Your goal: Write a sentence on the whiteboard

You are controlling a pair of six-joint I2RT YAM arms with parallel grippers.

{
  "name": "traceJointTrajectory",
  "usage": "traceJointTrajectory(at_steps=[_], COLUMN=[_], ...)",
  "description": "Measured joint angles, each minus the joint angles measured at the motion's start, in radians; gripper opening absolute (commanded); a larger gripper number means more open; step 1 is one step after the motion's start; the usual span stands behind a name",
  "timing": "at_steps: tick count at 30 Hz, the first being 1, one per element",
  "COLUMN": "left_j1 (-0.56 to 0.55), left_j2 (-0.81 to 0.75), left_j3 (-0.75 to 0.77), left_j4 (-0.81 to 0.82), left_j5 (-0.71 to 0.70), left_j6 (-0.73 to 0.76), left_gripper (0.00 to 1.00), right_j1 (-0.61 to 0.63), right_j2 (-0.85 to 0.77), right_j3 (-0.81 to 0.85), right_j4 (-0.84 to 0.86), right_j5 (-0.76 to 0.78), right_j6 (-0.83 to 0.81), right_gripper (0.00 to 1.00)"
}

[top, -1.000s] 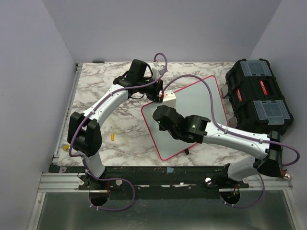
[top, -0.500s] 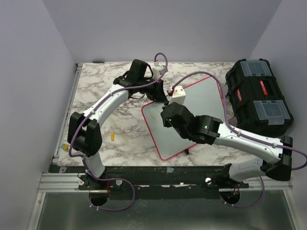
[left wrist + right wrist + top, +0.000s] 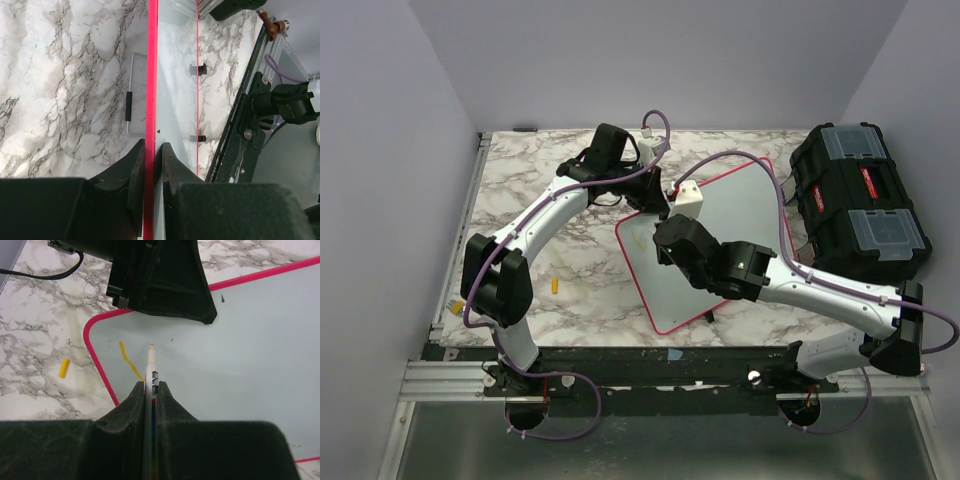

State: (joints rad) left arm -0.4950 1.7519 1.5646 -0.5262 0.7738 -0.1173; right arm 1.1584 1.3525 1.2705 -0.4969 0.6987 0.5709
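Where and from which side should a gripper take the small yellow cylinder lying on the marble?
Pinch across its round sides at mid-length, descending from above: the yellow cylinder lies flat on the table, apart from the whiteboard rim.

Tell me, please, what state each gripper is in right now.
Left gripper: closed on the rim of the whiteboard.
Right gripper: closed, holding a marker.

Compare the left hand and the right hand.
The left hand clamps the whiteboard by its pink rim; the right hand clamps a marker. The left hand is at the board's edge; the right hand is over its surface, beside a yellow stroke. Both are shut.
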Motion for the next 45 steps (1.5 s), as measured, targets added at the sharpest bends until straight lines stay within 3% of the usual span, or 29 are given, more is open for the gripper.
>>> traceJointTrajectory(at_steps=[45], left_j1=[-0.009], left_j2=[0.0], left_j3=[0.012], left_j4=[-0.021], left_j5=[-0.024], left_j6=[0.016], left_gripper=[0.0], right_j1=[-0.035], right_j2=[-0.012], right_j3=[-0.102], right_j4=[0.076], right_j5=[-0.097], right_j6=[-0.016], right_gripper=[0.01])
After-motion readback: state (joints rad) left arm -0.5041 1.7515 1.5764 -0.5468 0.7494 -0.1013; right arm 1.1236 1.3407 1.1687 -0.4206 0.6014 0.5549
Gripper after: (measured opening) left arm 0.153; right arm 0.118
